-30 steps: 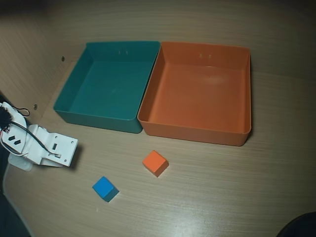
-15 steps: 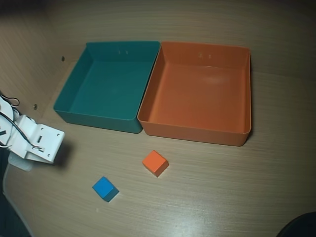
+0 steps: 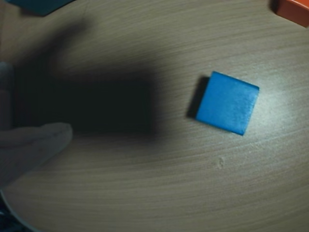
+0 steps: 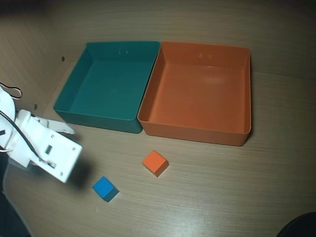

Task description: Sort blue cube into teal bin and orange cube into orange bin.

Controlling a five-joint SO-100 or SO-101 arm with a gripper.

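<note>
The blue cube (image 4: 105,188) lies on the wooden table, in front of the teal bin (image 4: 74,89). In the wrist view the blue cube (image 3: 227,102) sits right of centre. The orange cube (image 4: 155,163) lies to its upper right in the overhead view, in front of the orange bin (image 4: 197,131). Both bins are empty and stand side by side. My gripper (image 4: 68,131) hovers left of the blue cube, apart from it. Its jaws look parted and empty. One pale blurred finger (image 3: 36,142) shows at the left edge of the wrist view.
The white arm body (image 4: 47,153) with its cable is at the overhead view's left edge and casts a dark shadow (image 3: 96,104). The wrist view shows a teal corner (image 3: 38,5) at top left and an orange corner (image 3: 294,9) at top right.
</note>
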